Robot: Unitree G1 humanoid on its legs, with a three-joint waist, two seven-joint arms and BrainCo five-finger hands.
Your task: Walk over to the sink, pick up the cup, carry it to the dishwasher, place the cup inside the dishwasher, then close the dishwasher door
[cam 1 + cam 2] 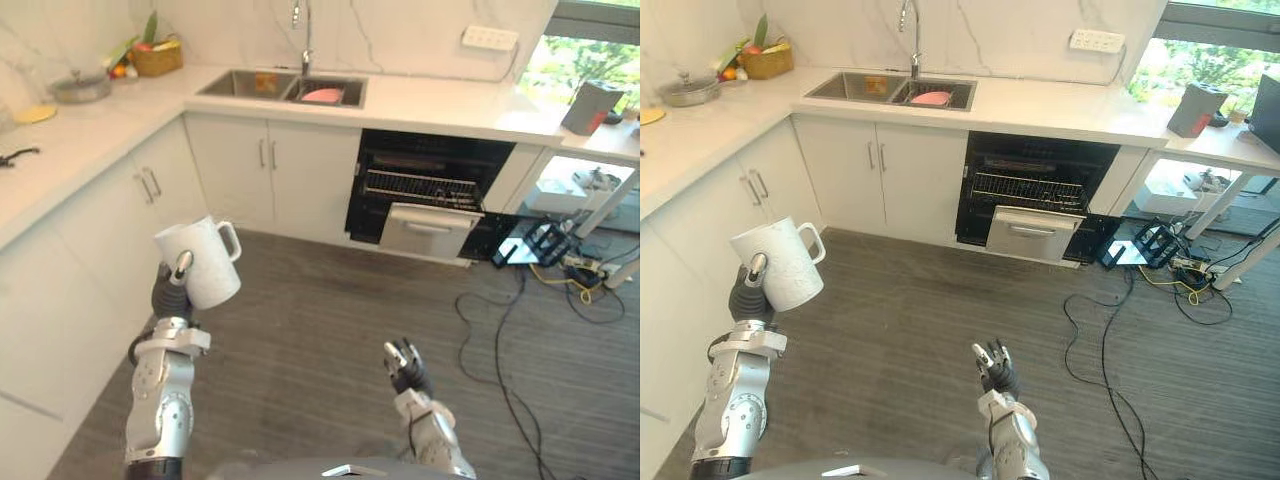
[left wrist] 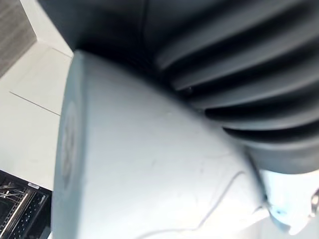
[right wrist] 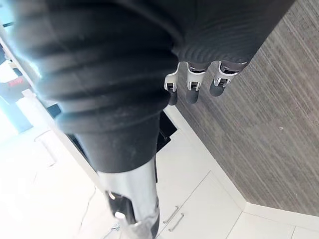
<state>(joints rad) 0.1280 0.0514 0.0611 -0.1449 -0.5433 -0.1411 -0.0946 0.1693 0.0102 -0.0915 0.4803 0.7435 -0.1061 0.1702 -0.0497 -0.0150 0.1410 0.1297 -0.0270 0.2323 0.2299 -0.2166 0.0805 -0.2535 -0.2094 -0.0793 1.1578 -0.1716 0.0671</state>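
Note:
A white cup (image 1: 200, 262) with a handle is held up at the lower left, above the grey floor. My left hand (image 1: 172, 290) is shut on it from below, and the cup's side (image 2: 149, 164) shows close up in the left wrist view. My right hand (image 1: 403, 368) hangs empty at the lower middle, its fingers (image 3: 192, 84) relaxed and open. The dishwasher (image 1: 430, 190) stands under the far counter, its door (image 1: 430, 232) hanging open and a wire rack (image 1: 420, 188) showing inside. The sink (image 1: 285, 88) is to its left, with a pink item (image 1: 322, 95) in it.
White lower cabinets (image 1: 110, 230) run along my left, close to the cup. Cables (image 1: 520, 330) trail over the floor at the right, near a black crate (image 1: 540, 243). A basket (image 1: 157, 57) and a pot (image 1: 80, 88) sit on the far left counter.

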